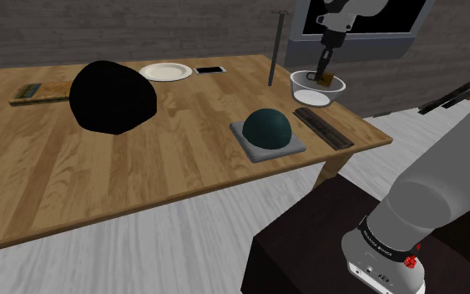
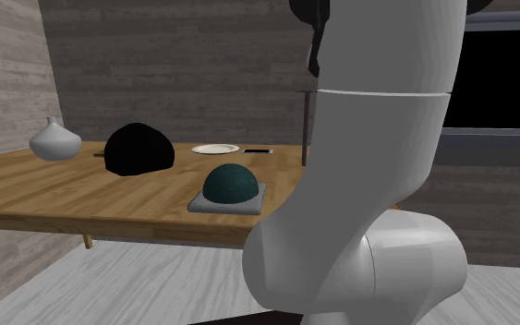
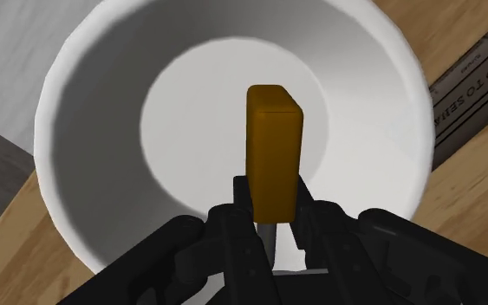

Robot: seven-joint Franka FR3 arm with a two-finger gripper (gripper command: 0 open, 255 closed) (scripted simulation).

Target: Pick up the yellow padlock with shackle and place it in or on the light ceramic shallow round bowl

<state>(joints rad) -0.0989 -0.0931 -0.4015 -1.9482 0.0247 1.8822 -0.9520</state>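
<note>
The yellow padlock (image 3: 275, 147) is held sideways over the middle of the white round bowl (image 3: 86, 156), and my gripper (image 3: 273, 217) is shut on its shackle, part of which shows between the fingers. In the shoulder view the gripper (image 1: 319, 71) reaches down into the bowl (image 1: 316, 95) at the table's far right corner. There the padlock (image 1: 331, 82) shows just above the bowl's rim. I cannot tell whether the padlock touches the bowl's floor.
A dark flat bar (image 1: 325, 127) lies beside the bowl. A teal dome on a grey slab (image 1: 266, 127) sits nearer the middle. A black rounded mass (image 1: 112, 98), a white plate (image 1: 165, 72), a phone (image 1: 210, 69) and a thin upright post (image 1: 273, 50) stand further along the wooden table (image 1: 141, 175).
</note>
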